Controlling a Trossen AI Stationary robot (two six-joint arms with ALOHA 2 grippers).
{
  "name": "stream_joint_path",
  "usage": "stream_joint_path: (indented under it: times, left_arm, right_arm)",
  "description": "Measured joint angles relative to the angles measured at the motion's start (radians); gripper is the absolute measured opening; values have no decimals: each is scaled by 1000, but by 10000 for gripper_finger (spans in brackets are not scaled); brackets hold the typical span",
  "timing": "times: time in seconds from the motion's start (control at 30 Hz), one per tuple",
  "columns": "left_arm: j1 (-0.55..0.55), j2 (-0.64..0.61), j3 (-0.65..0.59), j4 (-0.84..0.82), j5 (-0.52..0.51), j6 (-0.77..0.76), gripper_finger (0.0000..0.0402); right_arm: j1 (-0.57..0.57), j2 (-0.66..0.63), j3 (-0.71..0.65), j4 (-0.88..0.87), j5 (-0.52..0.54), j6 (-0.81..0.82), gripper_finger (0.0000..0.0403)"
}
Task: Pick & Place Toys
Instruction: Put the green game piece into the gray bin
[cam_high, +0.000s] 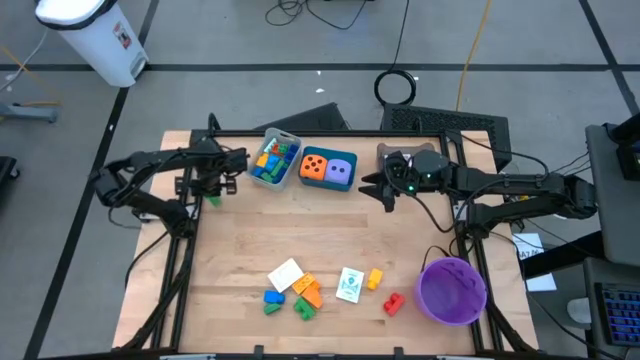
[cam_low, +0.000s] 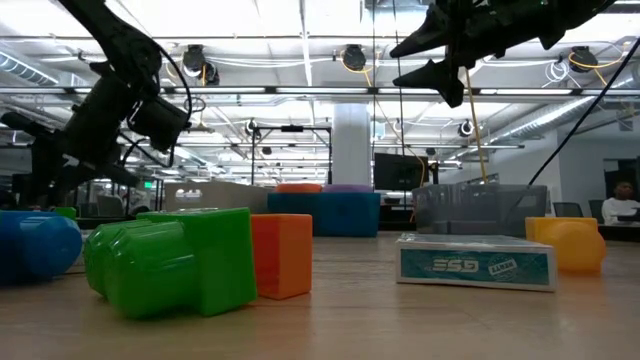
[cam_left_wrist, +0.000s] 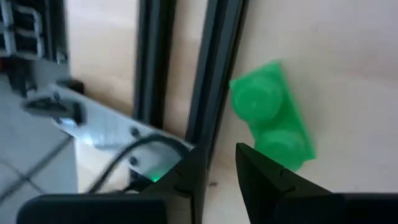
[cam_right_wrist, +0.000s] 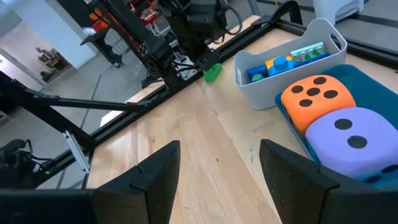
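Note:
A green brick (cam_left_wrist: 270, 118) lies flat on the wooden table beside the black frame rail (cam_left_wrist: 211, 74), at the table's far left (cam_high: 213, 201). My left gripper (cam_left_wrist: 219, 158) points steeply down just over it, its fingers a narrow gap apart with nothing between them. The brick lies beside one fingertip (cam_left_wrist: 249, 158), not in the gap. My right gripper (cam_right_wrist: 217, 165) hangs open in the air right of the teal tray (cam_high: 327, 170), which holds an orange die (cam_right_wrist: 314, 93) and a purple die (cam_right_wrist: 348, 140). My left gripper comes at the green brick from above, slanting. One fingertip (cam_left_wrist: 249, 158) stands in front of the brick's near end (cam_left_wrist: 280, 149). Whether it touches the brick I cannot tell.
A grey tray (cam_high: 273, 158) with several bricks stands next to the teal one at the back. Near the front edge lie loose bricks (cam_high: 300, 298), two white cards (cam_high: 286, 273) (cam_high: 350, 285) and a purple bowl (cam_high: 451, 290). Bare wood spans the middle.

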Motion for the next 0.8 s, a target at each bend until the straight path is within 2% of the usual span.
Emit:
stream_joint_path:
  times: [0.13,0.57,0.8]
  left_arm:
    - [-9,42,-7,9,10,-12,90]
    - [-9,41,-7,25,-39,-49,90]
    - [-9,41,-12,130,13,6,90]
  right_arm:
    - [0,0,0,0,-3,0,212]
    - [0,0,0,-1,-3,0,212]
    - [0,0,0,-1,-3,-9,212]
